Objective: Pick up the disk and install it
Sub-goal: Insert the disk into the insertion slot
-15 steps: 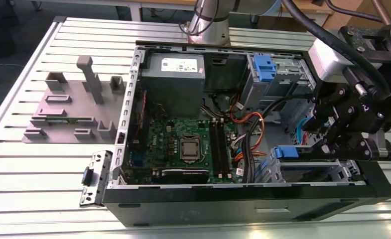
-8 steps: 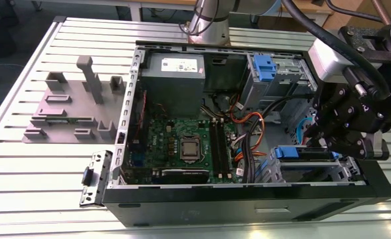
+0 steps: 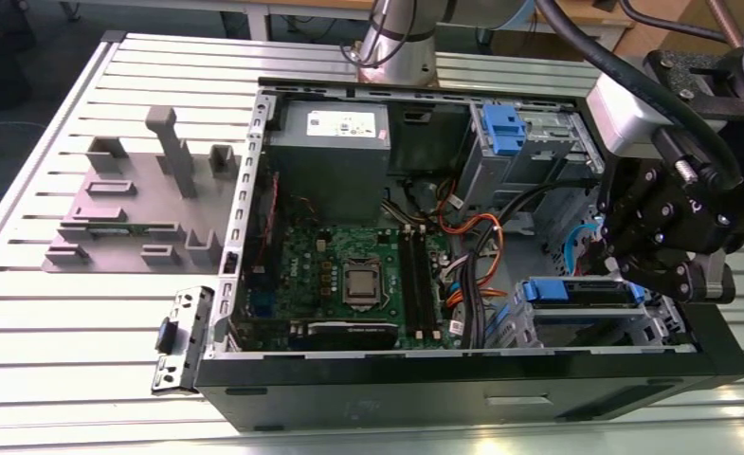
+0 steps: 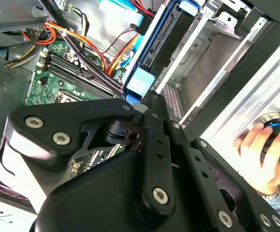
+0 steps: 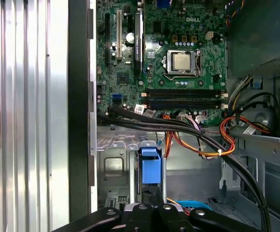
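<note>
The disk [image 3: 580, 292], framed by its blue bracket, sits in the drive bay at the front corner of the open computer case [image 3: 473, 374], on the exterior view's right. My black gripper [image 3: 656, 270] hangs right over that bay, at the disk's edge. In the second wrist view the disk [image 4: 154, 46] stands on edge between grey bay walls, and its blue tab lies just past the gripper [image 4: 152, 104]. The first wrist view shows the blue tab of the disk [image 5: 150, 166] directly ahead of the gripper [image 5: 151, 195].
A motherboard [image 3: 359, 275] with orange and black cables fills the case floor. The grey power-supply box [image 3: 331, 147] and a cage with a blue latch [image 3: 503, 123] stand at the back. A grey fixture [image 3: 137, 204] lies on the slatted table. A person's hand [image 4: 265, 150] rests beside the case.
</note>
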Tool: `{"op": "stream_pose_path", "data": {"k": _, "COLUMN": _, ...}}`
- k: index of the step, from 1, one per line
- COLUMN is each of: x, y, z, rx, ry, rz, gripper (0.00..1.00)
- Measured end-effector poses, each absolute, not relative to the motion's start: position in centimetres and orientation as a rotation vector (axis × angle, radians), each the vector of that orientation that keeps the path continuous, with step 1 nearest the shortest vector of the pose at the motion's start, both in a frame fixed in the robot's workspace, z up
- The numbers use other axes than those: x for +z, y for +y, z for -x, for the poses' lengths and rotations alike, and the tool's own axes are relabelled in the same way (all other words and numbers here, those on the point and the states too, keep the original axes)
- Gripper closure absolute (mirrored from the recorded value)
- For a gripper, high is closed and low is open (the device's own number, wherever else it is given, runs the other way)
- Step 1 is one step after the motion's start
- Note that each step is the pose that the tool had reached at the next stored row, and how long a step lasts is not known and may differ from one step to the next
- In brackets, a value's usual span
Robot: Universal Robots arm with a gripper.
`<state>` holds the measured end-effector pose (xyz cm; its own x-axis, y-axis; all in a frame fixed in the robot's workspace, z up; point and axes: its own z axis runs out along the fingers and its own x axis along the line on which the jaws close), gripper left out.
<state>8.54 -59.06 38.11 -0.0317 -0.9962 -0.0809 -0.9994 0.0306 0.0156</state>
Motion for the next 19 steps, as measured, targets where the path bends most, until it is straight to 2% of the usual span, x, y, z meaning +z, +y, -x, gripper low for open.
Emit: {"op": "stream_pose_path", "data": {"k": 19, "x": 37.89, "y": -59.05, "z": -9.01, "rx": 0.105, "ry": 2.221, "rz": 2.152, "gripper": 0.90}}
